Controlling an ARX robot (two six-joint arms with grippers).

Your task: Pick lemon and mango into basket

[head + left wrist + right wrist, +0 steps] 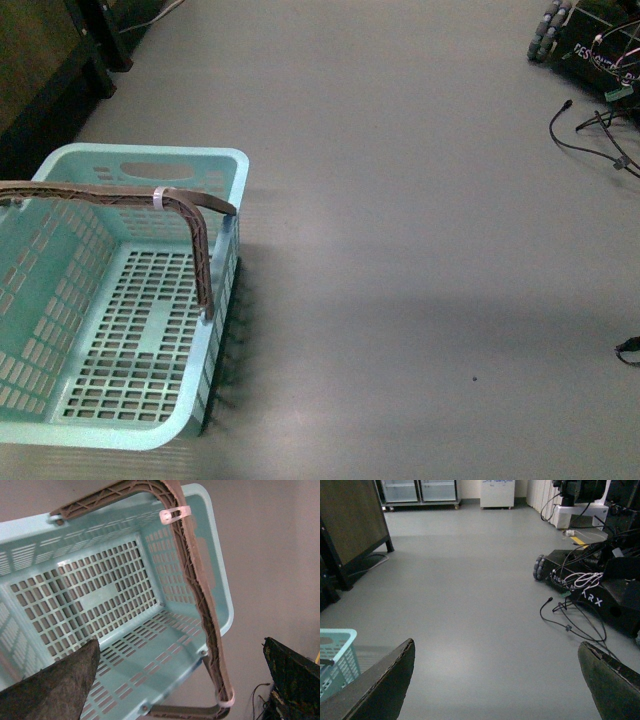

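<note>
The basket is pale aqua, its walls and bottom patterned with rows of slots. Its handles are brown with a ribbed lattice and carry a white clip. The floor is plain grey.

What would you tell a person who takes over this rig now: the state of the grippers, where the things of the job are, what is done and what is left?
Left gripper: open, empty, pointed at the basket.
Right gripper: open, empty, over the floor, to the right of the basket.
Basket: on the floor, front left of the robot, empty; a brown handle arches over it.
Lemon and mango: in no view.
Done: nothing is in the basket yet.
Left: find both fruits, pick each, put them in the basket.
</note>
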